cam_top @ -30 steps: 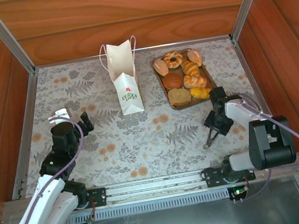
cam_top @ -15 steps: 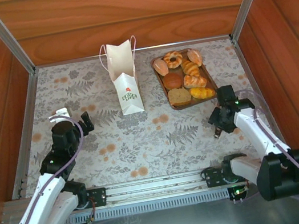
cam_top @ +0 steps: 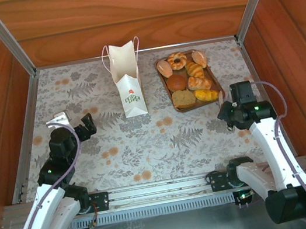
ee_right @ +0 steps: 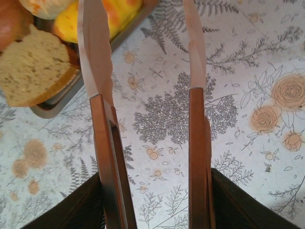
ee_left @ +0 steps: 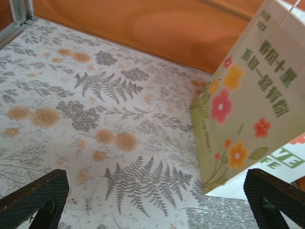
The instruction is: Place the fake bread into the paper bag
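Fake bread (cam_top: 187,79) sits piled on the brown tray (cam_top: 189,108) at the far right of the floral table (cam_top: 146,145): croissants, round buns, a twisted ring and a square slice, all on the tray and none in the bag. Just left of the tray stands the paper bag (cam_top: 129,92), upright, mouth open at the top, cord handles looped at both sides, red-and-green logo facing the arms.

Over to the right gripper (cam_top: 231,111): it hangs just off the tray's near right corner. From the right wrist, the right gripper (ee_right: 152,200) has its dark fingers pressed against the outer sides of a pair of wooden tongs (ee_right: 102,133). The tongs' two arms are spread, pale tips over bare cloth, nothing between them. The square slice (ee_right: 33,69) and a yellow pastry (ee_right: 95,19) lie just beyond the left tip, inside the tray's rim (ee_right: 62,102).

On the other side, the left gripper (cam_top: 87,126) sits well left of the bag, high over the cloth. Its wrist view shows the left gripper (ee_left: 157,193) with jaws wide apart and empty, the bag's flowered side panel (ee_left: 257,100) up ahead to the right.
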